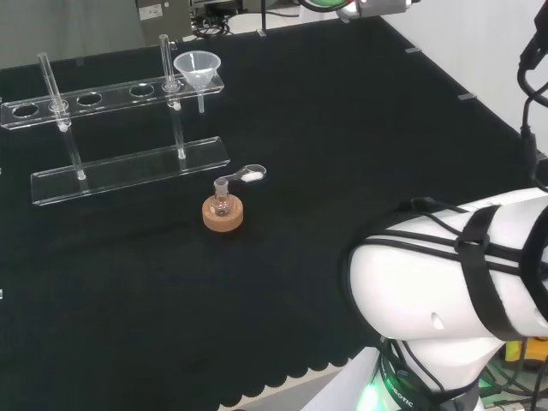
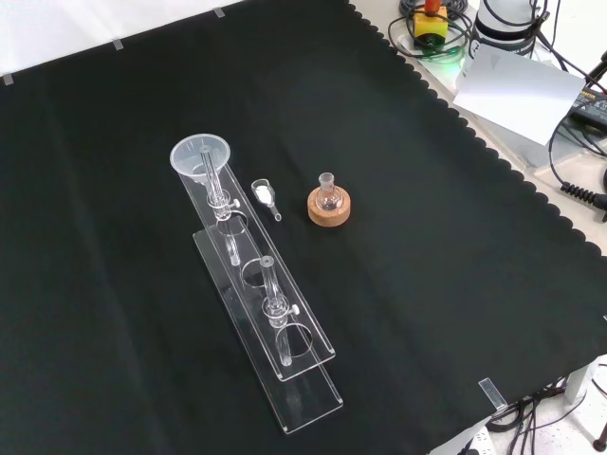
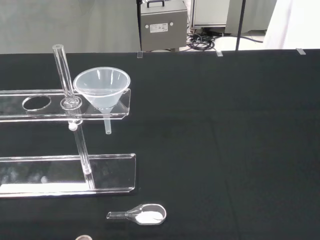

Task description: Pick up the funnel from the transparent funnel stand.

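A clear plastic funnel (image 1: 197, 67) sits in the end hole of the transparent funnel stand (image 1: 111, 96), at the stand's right end in the head view. In the front view the funnel (image 2: 197, 156) is at the stand's (image 2: 285, 365) far end, stem hanging down through the top shelf. The wrist view looks at the funnel (image 3: 102, 88) on the stand (image 3: 120, 102) from some distance away.
A small flask on a cork ring (image 1: 223, 211) stands in front of the stand, with a clear scoop of white powder (image 1: 249, 175) lying beside it. The arm's white link (image 1: 462, 274) fills the head view's lower right. Cables and gear (image 2: 531, 66) lie beyond the cloth's scalloped edge.
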